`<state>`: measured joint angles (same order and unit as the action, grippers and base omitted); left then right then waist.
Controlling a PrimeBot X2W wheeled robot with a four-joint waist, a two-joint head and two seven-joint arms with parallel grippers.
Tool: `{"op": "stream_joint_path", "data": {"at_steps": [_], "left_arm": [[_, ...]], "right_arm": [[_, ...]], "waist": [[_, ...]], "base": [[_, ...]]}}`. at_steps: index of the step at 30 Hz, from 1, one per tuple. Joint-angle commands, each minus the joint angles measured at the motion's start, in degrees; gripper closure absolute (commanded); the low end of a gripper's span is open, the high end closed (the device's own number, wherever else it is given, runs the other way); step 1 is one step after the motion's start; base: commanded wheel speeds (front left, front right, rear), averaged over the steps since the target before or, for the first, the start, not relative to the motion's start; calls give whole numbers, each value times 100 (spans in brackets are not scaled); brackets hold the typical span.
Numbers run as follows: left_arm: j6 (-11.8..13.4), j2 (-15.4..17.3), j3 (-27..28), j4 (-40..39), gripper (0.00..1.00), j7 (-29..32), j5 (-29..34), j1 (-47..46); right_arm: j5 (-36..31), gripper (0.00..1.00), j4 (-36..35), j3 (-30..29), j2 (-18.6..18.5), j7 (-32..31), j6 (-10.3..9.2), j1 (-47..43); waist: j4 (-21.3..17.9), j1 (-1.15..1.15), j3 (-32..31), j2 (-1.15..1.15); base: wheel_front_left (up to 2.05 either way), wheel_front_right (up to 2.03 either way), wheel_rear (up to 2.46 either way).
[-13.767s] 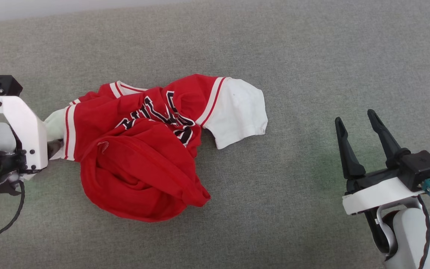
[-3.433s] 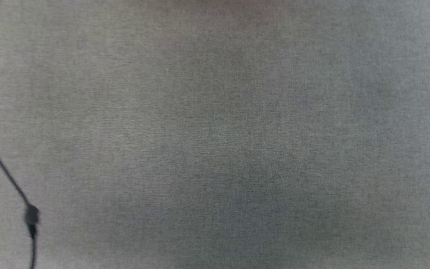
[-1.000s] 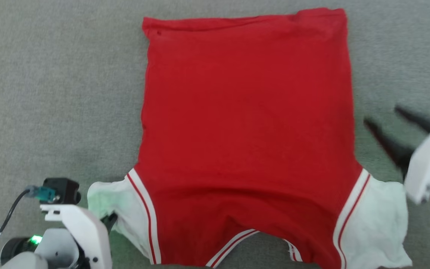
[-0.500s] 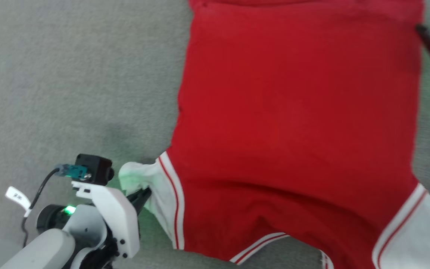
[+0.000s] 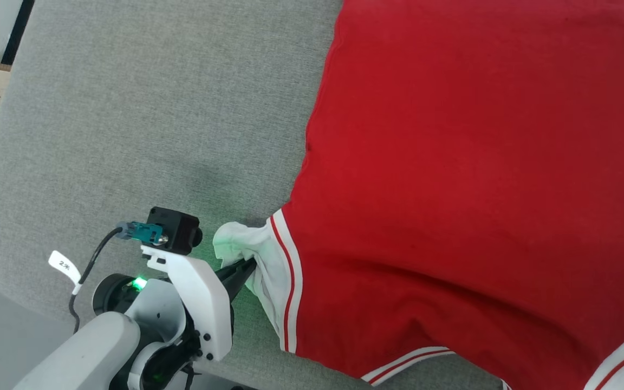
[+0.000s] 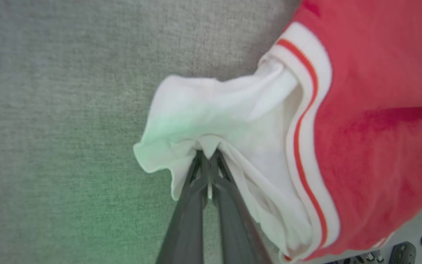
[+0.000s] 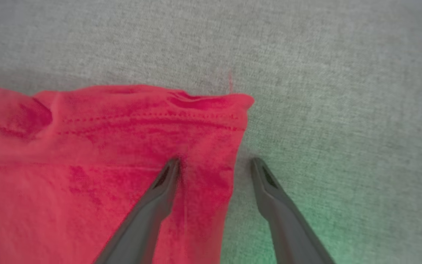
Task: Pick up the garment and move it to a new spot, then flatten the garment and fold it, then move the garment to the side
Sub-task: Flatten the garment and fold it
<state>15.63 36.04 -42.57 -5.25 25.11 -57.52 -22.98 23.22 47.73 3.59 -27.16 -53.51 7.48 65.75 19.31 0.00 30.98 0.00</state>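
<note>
Nearest me, my left gripper is clamped tight on a small pinch of the white sleeve, which bunches up into a peak around my fingertips. That pinch is thin. If I pull sideways to flatten, the soft cloth could slide out, or I would only stretch the sleeve while the body stays put.

The shirt lies spread on the grey surface, plain red side up, with its collar end towards me and close to the near edge. I judge that any drag towards me could carry that end over the edge, and the hanging weight could then pull more after it. A soft crease runs across the red just beyond the striped trim; a careless tug could deepen it into a fold.

Farther off, my right gripper is spread wide and holds nothing. One finger is over the red cloth and the other over the bare grey, astride the side edge just short of the hem corner. I cannot tell whether the tips touch. If I close from here I may catch only the top layer, or push the already rumpled corner into a ridge. With only one side held, pulling would skew the shirt.
</note>
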Motion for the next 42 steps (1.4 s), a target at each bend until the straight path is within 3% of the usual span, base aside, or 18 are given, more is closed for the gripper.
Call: {"op": "stream_joint_path", "data": {"at_steps": [1,2,10,16,23,28,34,35,36,37,42], "left_arm": [[59,48,-56,266,100,30,9,76],[46,29,-56,295,100,22,1,63],[97,139,126,423,100,-146,-34,100],[231,383,318,304,100,-214,-43,171],[438,679,462,45,100,-201,-63,349],[575,865,516,-206,100,-112,-83,433],[611,891,495,-274,100,-51,-50,381],[601,880,480,-262,100,-50,-44,376],[578,857,467,-259,100,-48,-51,371],[570,840,462,-249,100,-54,-62,366],[578,827,447,-213,100,-74,-80,425]], "right_arm": [[-25,58,522,157,216,-455,1,-646],[-67,100,570,196,220,-509,2,-664],[239,100,-285,824,16,-327,1,-978],[1000,100,-1639,1328,-350,-489,1,-1876],[1764,100,-3361,1346,-598,-760,1,-3379],[1895,100,-4424,1016,-420,-832,0,-4805],[1543,100,-4635,711,96,-474,-1,-5686],[1421,93,-4579,718,170,-310,-1,-5737],[1308,54,-4500,688,231,-143,-6,-5763],[1279,0,-4437,659,328,-7,-14,-5770],[1158,0,-4565,476,427,317,-26,-5805]], "waist": [[-7,0,-5,0],[-18,0,-13,0],[-480,0,-197,0],[-1036,0,-388,0],[-1633,0,-576,0],[-1956,0,-660,0],[-2122,0,-673,0],[-2143,0,-680,0],[-2155,0,-686,0],[-2172,0,-698,0],[-2219,0,-794,0]], "base": [[0,0,0],[0,0,0],[0,0,0],[0,0,0],[0,0,0],[0,0,0],[0,0,0],[0,0,0],[0,0,0],[0,0,0],[0,0,0]]}}
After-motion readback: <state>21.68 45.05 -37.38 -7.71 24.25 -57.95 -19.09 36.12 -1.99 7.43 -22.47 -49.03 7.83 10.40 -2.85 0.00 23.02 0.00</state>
